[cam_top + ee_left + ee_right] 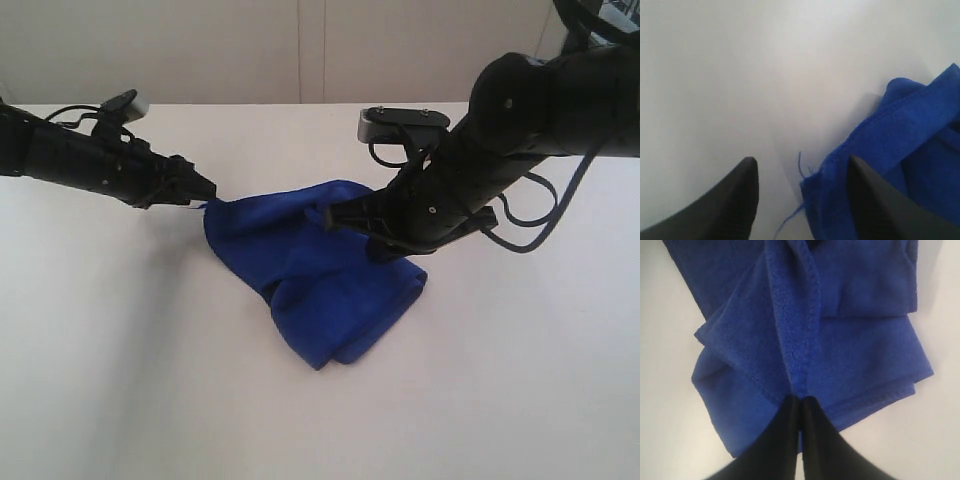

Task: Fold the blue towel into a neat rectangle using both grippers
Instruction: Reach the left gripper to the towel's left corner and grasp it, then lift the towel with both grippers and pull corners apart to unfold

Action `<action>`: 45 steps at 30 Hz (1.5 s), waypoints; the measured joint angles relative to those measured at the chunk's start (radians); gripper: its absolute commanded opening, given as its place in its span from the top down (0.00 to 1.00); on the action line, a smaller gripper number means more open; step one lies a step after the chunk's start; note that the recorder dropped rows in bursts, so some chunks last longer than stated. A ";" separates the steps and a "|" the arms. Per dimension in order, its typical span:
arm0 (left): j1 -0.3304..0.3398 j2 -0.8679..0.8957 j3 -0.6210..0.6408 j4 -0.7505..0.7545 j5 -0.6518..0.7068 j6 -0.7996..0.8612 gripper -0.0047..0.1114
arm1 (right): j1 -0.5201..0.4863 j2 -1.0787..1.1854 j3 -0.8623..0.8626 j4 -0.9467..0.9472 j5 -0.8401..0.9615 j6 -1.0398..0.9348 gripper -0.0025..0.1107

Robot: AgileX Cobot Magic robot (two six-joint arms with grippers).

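Right wrist view: right gripper [800, 400] pinching towel [850, 355] ridge; left gripper [803, 165] spread about corner; grasping step, we judge clamping due next

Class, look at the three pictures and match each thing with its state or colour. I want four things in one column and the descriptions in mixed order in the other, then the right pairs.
Column one:
1. left tool
2. right tool
3. blue towel
4. table

Column two:
A. shut, pinching a raised ridge of cloth
B. white
C. open, with a towel corner between its fingers
D. bunched in a heap, not yet folded flat

Pairs: 1-C, 2-A, 3-D, 4-B
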 measured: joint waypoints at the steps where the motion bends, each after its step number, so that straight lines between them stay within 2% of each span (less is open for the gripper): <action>1: -0.008 0.012 -0.005 0.000 0.008 0.001 0.46 | 0.000 0.000 0.000 0.000 0.000 0.000 0.98; 7: -0.031 0.043 -0.010 0.000 0.054 0.022 0.49 | 0.000 0.000 0.000 0.000 -0.002 0.002 0.98; 15: -0.033 0.045 -0.010 0.017 0.083 0.029 0.76 | 0.000 0.000 0.000 0.000 -0.002 0.002 0.98; 24: -0.033 0.032 -0.010 0.023 0.048 0.032 0.96 | 0.000 0.000 0.000 0.000 -0.002 0.002 0.98; 35: -0.033 -0.078 -0.010 0.045 0.110 0.028 0.96 | 0.000 -0.002 0.000 -0.028 -0.002 0.009 0.98; 41: -0.031 -0.235 -0.010 0.267 0.145 -0.134 0.96 | 0.000 -0.077 0.000 -0.164 0.036 0.101 0.98; 45: -0.015 -0.339 -0.010 0.410 0.225 -0.242 0.96 | 0.000 -0.155 0.000 -0.278 0.096 0.168 0.98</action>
